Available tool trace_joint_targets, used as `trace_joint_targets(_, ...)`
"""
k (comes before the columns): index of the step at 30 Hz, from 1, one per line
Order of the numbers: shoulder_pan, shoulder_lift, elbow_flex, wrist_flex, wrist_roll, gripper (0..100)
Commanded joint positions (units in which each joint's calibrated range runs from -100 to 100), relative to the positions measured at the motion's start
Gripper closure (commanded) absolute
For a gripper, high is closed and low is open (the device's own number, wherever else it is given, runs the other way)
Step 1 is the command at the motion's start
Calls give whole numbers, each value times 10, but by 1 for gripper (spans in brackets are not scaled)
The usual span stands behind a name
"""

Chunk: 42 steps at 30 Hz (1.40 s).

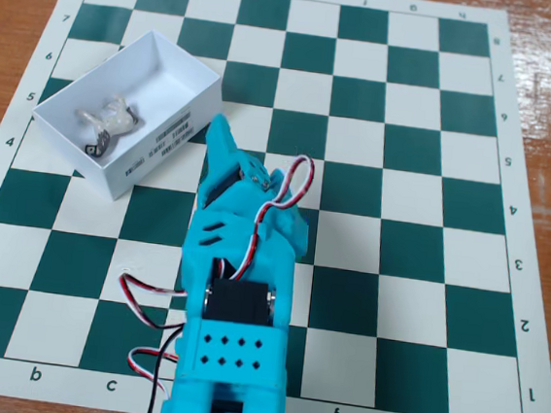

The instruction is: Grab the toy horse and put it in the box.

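the toy horse lies on its side inside the box, toward ten o'clock on the chessboard. the hand sits just outside the box's near wall at its four o'clock, holding nothing; how far it is open i cannot tell. the horse looks light, stiff, slippery plastic, best pinched across the body.

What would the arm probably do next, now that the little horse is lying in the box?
Probably just fold back a little further toward its base and rest. The toy horse lies inside the box, and the gripper is outside the box's near wall, carrying nothing visible, so no more picking seems needed. Whether the gripper is open cannot be told.
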<state>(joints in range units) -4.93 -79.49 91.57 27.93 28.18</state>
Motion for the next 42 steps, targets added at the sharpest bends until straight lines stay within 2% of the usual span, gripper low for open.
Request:
trace_joint_targets(1,6,-63,8,79,-28,69)
trace_joint_targets(9,6,-172,83,216,-43,69)
trace_joint_targets(21,6,-201,84,383,-44,69)
trace_joint_targets(34,8,-201,84,414,-40,69)
trace_joint_targets(42,-58,-201,84,433,-40,69)
